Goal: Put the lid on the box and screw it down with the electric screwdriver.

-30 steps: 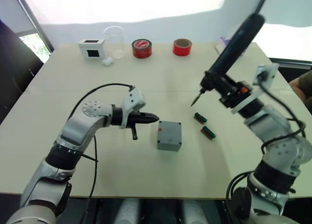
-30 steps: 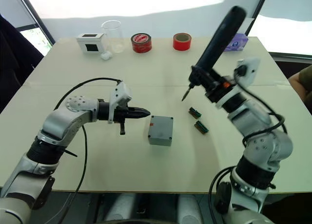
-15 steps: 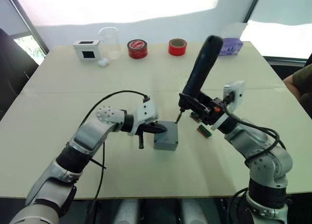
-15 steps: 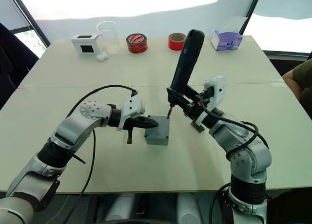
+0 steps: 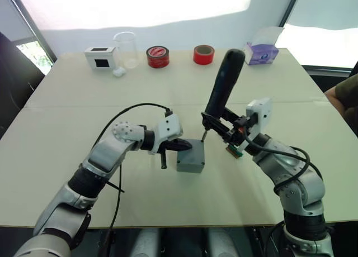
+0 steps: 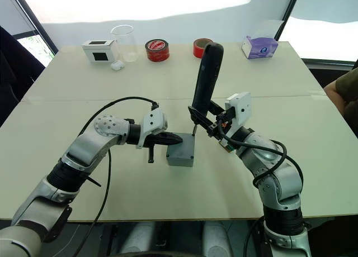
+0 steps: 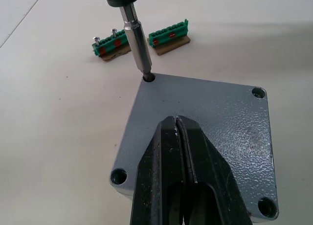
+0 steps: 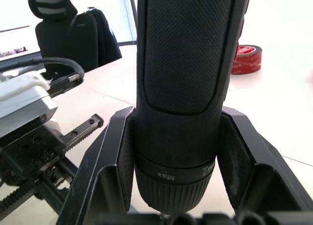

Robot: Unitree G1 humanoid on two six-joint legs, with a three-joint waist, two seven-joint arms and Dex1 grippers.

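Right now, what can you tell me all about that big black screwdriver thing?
The electric screwdriver is a thick black pen-shaped tool with a finely textured grip and a ribbed collar marked "Max". A thin metal bit sticks out of its lower end. It stands nearly upright, leaning a little, clamped between the fingers of the right tool. The bit's tip sits in a corner screw hole of the grey lid on the box, while the shut left tool rests on that lid.

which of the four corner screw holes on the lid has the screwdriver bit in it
The far corner hole nearest the green terminal strips: the bit of the electric screwdriver sits in it. The other three holes on the lid show open, and the left gripper rests shut on top.
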